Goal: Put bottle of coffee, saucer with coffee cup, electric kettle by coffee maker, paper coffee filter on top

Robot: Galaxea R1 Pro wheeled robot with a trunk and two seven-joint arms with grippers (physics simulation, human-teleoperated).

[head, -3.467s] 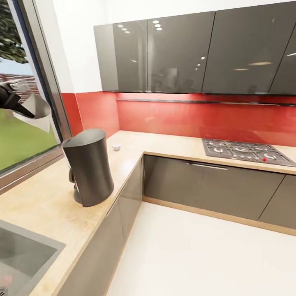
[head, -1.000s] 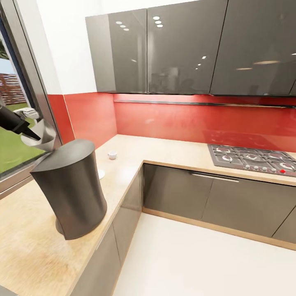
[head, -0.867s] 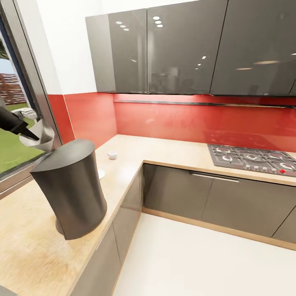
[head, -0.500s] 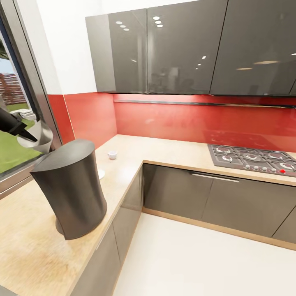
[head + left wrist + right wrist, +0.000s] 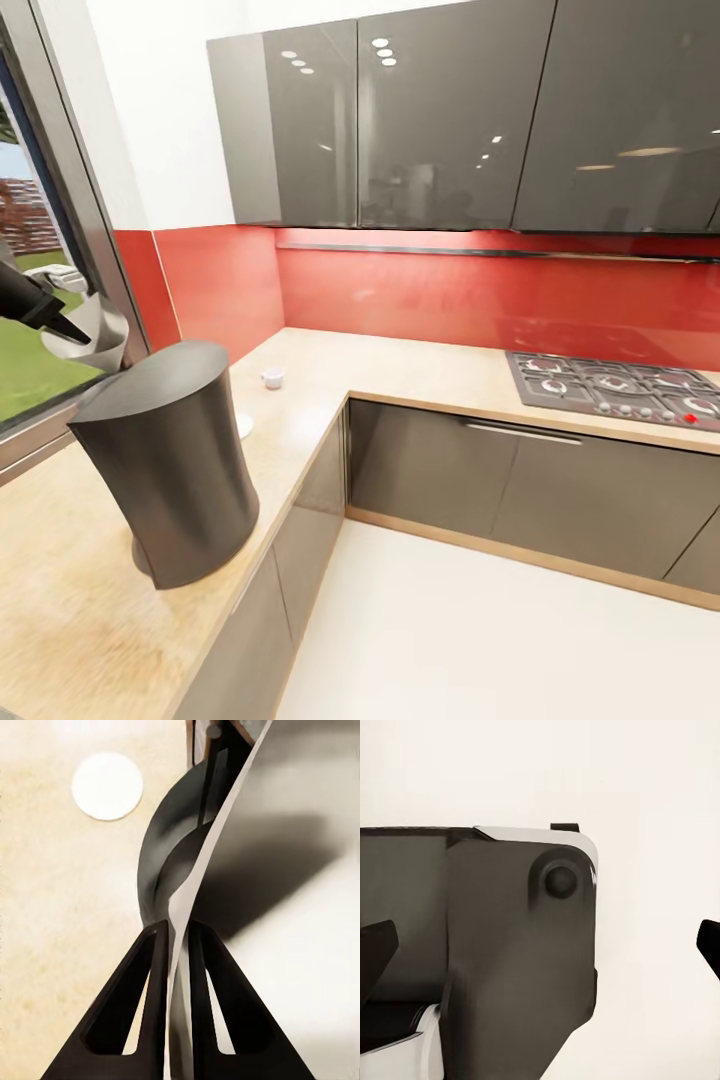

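Above the beige tabletop (image 5: 400,365), the left gripper (image 5: 177,934) pinches a white paper coffee filter (image 5: 285,870) beside the dark grey cylindrical coffee maker (image 5: 170,460); a white round saucer (image 5: 107,786) lies nearby. Right gripper's fingertips (image 5: 375,945) stand wide apart.

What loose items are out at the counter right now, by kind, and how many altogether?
Coffee maker: 1
Cup: 1
Saucer: 1
Paper filter, pinched in the left gripper: 1
Total: 4
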